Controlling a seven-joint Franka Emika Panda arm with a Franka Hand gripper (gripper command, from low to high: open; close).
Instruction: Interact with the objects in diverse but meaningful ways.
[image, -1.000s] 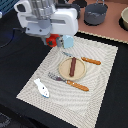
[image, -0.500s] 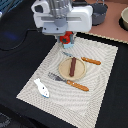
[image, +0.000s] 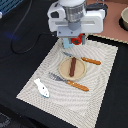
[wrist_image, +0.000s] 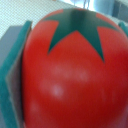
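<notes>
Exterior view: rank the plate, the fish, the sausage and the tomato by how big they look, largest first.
1. Plate, clearly the largest.
2. Fish.
3. Sausage, nearly as long as the fish but thinner; close call.
4. Tomato: smallest showing, but the claw hides part of it, so its rank is unsure.

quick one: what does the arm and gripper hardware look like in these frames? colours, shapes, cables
In the exterior view, the arm's end is a bulky white housing with rounded edges and a grey cylindrical section on top. The gripper below it is partly hidden. A thin dark cable loops across the black table. In the wrist view, the finger pads look teal and flat. No markings legible.
</notes>
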